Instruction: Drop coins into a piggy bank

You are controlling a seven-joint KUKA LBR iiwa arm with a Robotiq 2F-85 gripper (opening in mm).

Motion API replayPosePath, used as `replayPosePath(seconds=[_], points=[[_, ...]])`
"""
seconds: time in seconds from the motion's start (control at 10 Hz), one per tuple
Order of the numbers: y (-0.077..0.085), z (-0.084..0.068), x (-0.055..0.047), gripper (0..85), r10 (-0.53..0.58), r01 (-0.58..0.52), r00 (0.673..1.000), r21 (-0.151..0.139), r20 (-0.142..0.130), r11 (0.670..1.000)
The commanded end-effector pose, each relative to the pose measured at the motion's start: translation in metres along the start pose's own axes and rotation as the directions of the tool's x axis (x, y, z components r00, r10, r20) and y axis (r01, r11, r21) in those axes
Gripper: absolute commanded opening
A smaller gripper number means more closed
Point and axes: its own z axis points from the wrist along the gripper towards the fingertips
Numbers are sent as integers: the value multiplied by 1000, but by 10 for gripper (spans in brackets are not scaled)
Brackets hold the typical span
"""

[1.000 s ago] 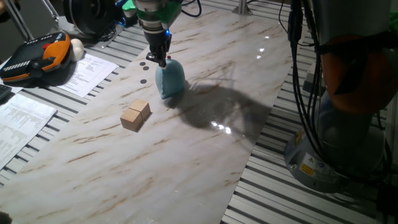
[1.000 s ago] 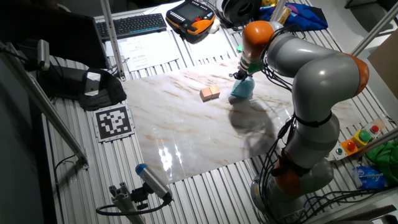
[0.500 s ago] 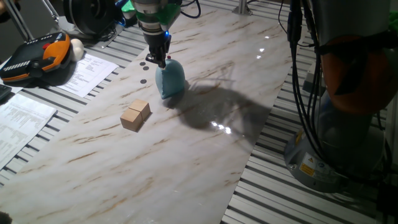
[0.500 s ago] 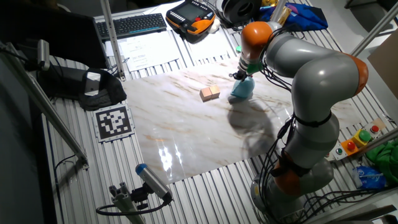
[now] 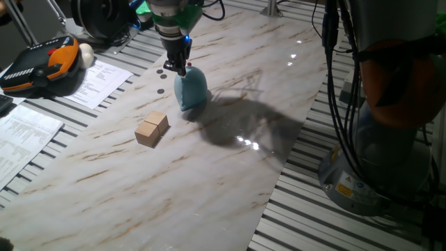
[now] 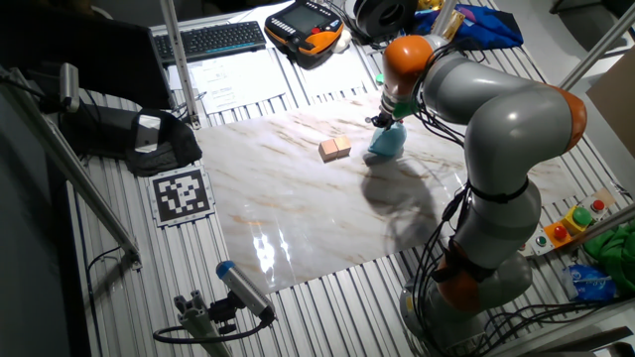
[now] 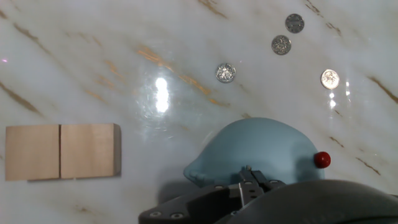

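The light blue piggy bank stands on the marble table top, and also shows in the other fixed view and the hand view. My gripper hangs just over the bank's top. Its jaws are closed together, with a thin edge like a coin pinched between them. Several loose coins lie on the marble beyond the bank, and show as dark dots in one fixed view.
Two tan wooden blocks lie side by side near the bank. A small red ball sits on the bank's side. An orange-black pendant and papers lie off the marble.
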Motion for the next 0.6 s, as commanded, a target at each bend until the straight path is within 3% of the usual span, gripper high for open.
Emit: replayPosePath(seconds=[0.0,0.5], points=[[0,0,0,0,-1,1,1000,2,0,1000],[0,2,0,0,1,-1,1000,4,2,1000]])
